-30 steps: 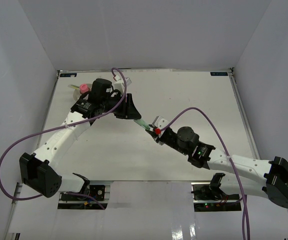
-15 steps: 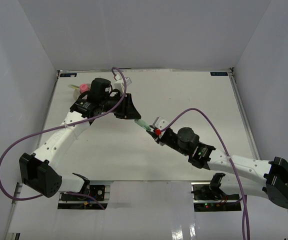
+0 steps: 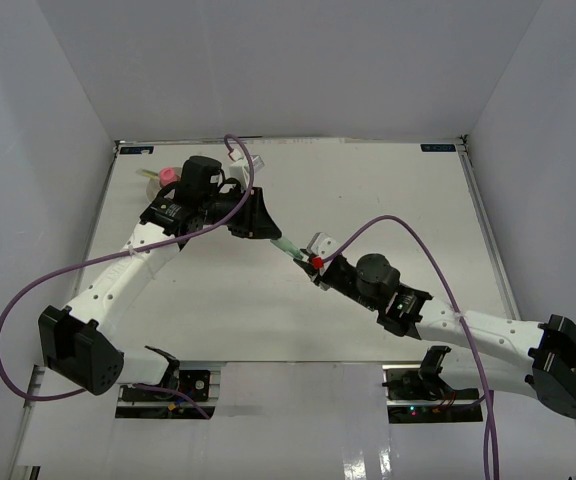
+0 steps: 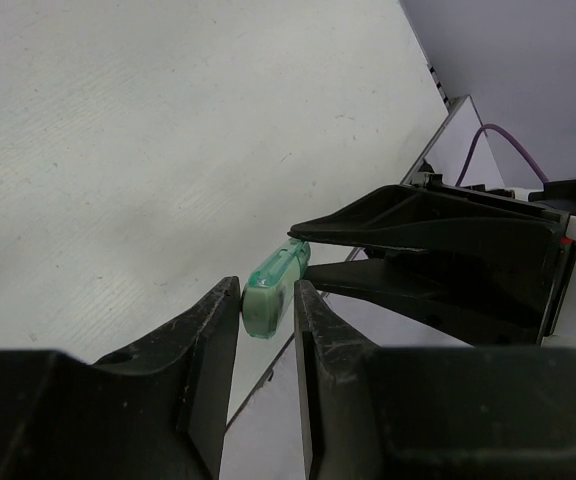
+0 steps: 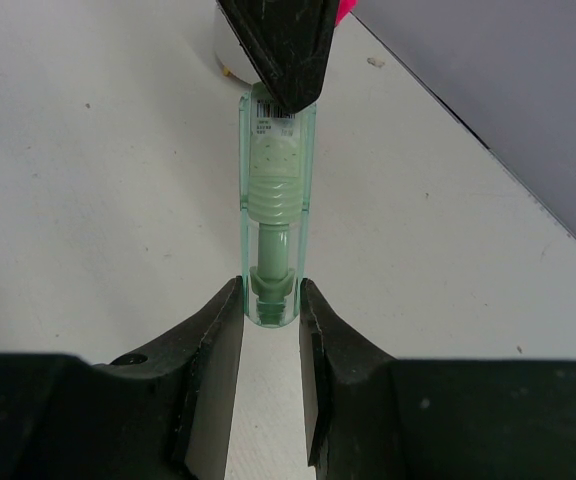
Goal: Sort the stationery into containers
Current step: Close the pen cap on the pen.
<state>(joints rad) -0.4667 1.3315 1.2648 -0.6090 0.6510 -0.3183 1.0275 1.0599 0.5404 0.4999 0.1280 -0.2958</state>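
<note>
A pale green marker (image 3: 290, 250) with a clear cap hangs level above the table's middle, between both arms. My right gripper (image 3: 311, 262) is shut on its capped end; in the right wrist view the marker (image 5: 273, 200) runs straight away from the right gripper (image 5: 271, 300). My left gripper (image 3: 271, 236) comes from the far side, its fingers closing on either side of the marker's (image 4: 273, 290) other end, with the left gripper (image 4: 268, 305) facing the right one. The container shows only as a white curved wall (image 5: 226, 55) behind the left fingers (image 5: 283, 50).
A pink tube (image 3: 168, 176) and a yellowish item (image 3: 148, 175) lie at the table's far left, behind the left arm. Purple cables (image 3: 408, 235) loop over both arms. White walls enclose the table on three sides.
The left gripper's jaws have narrowed around the marker's far end. The right arm has barely moved, still holding the marker.
</note>
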